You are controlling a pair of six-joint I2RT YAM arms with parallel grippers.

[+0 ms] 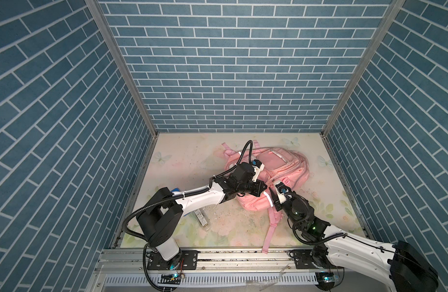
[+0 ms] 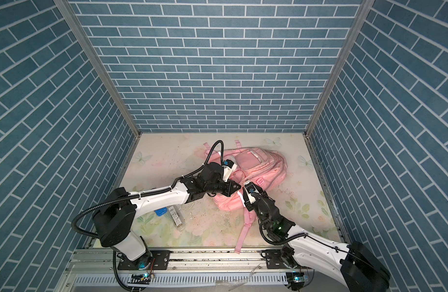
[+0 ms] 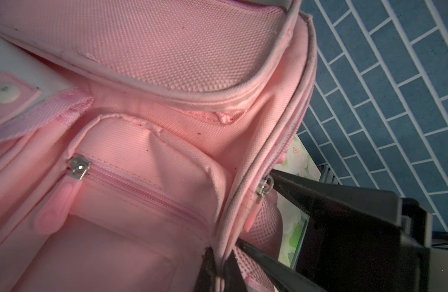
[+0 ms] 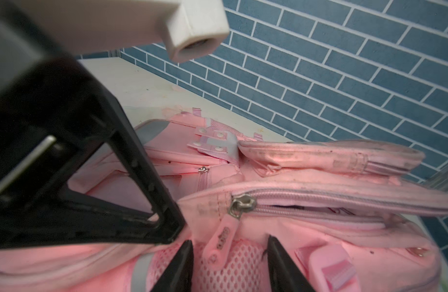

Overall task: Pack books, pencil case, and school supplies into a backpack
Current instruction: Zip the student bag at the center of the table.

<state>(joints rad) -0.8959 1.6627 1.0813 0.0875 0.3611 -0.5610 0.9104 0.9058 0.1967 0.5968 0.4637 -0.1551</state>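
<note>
The backpack is matt pink woven cloth, coarse-grained and grimy along the seams, with open mesh toward its 6 o'clock end. Its zip slider is shiny bare metal and the pull tab smooth rubbery plastic. The table at the backpack's 9 o'clock looks smooth, printed and scuffed.

Backpack, pale pink: one is counted.
Robot arms, white and black: two are counted, each fitted with one gripper, listed as left gripper and right gripper.
Metal zip sliders: two are seen in the left wrist view.
Loose items on the table cover: two are recorded, one small blue object and one long clear case.
Butterfly prints on that cover: three are counted.
Brick-patterned walls: three are counted.
</note>
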